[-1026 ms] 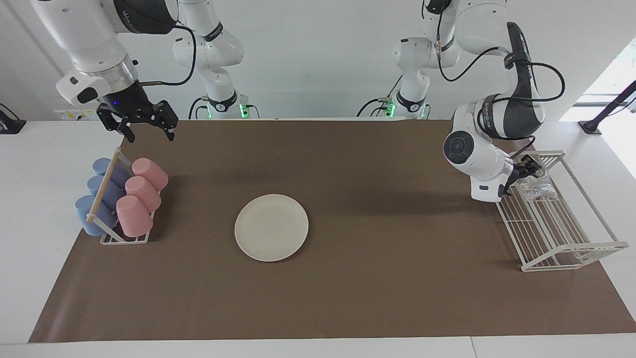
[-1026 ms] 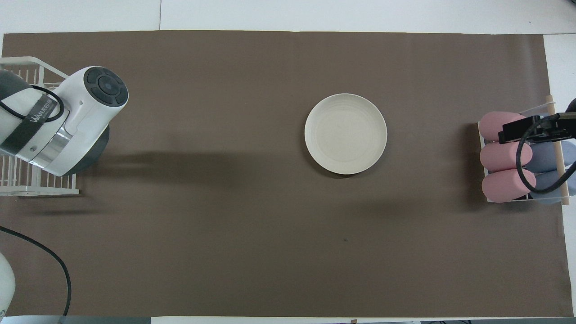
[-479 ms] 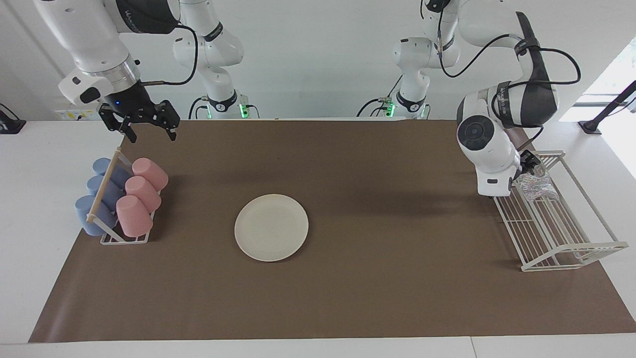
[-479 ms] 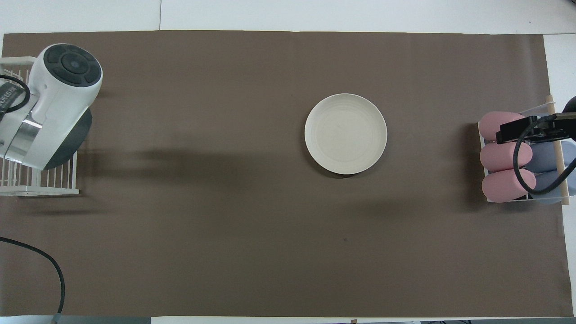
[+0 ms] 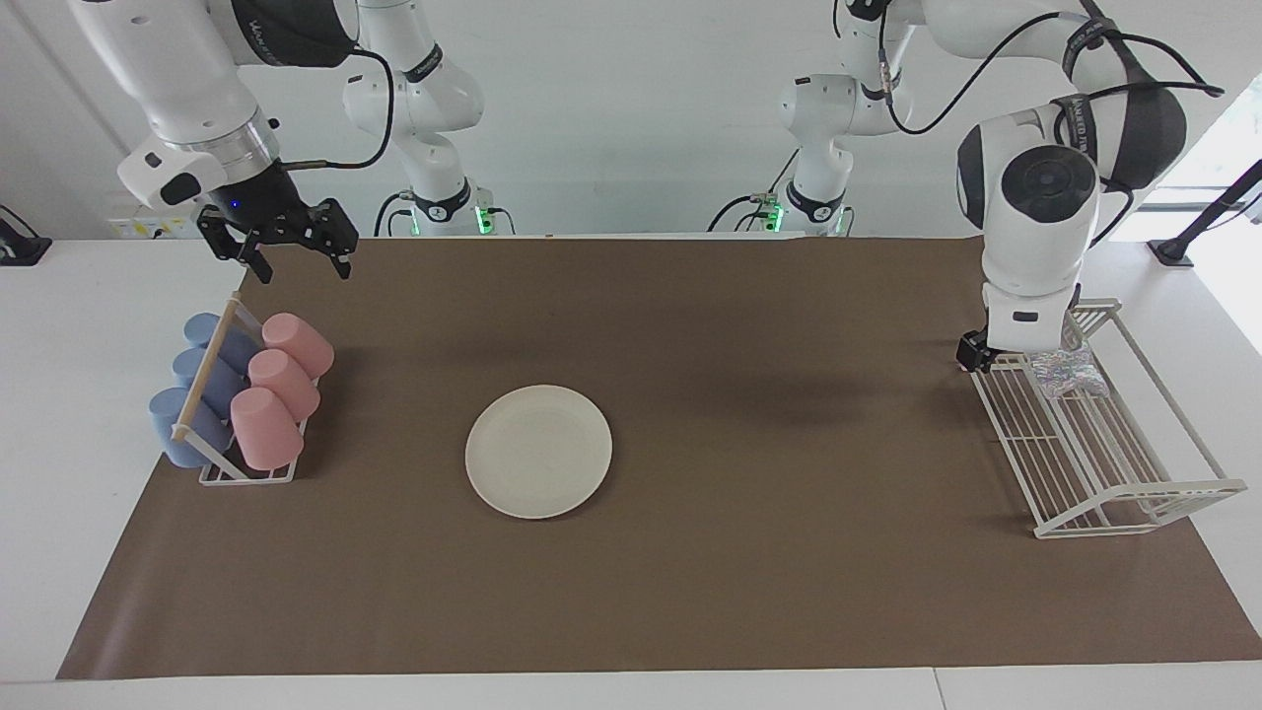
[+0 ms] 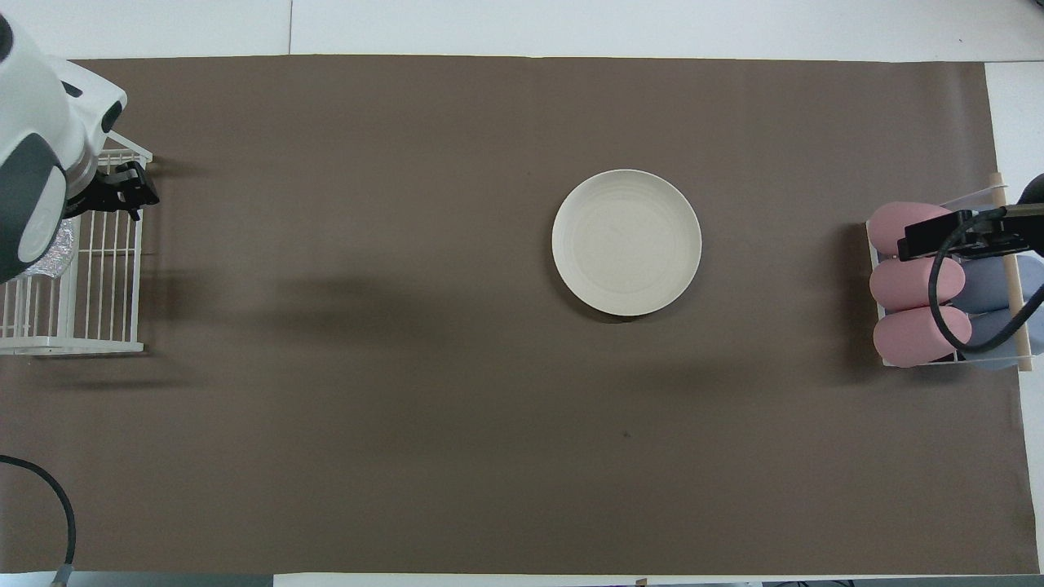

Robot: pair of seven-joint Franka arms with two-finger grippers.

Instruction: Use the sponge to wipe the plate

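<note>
Our left tool (image 5: 1025,360) is low over the wire rack (image 5: 1104,463), at the sponge (image 5: 1067,377); whether it grips we cannot tell. The plate (image 5: 538,451) sits mid-tabletop, at the rack's nine o'clock. The mesh may snag on wires. The right tool (image 5: 291,251) waits, spread, over the cup rack (image 5: 242,473).

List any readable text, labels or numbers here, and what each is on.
Black strap on right arm: white lettering, too small to read.
Black strap on left arm: white lettering, too small to read.
Round cream plate, pink cups, white wire rack: none.
</note>
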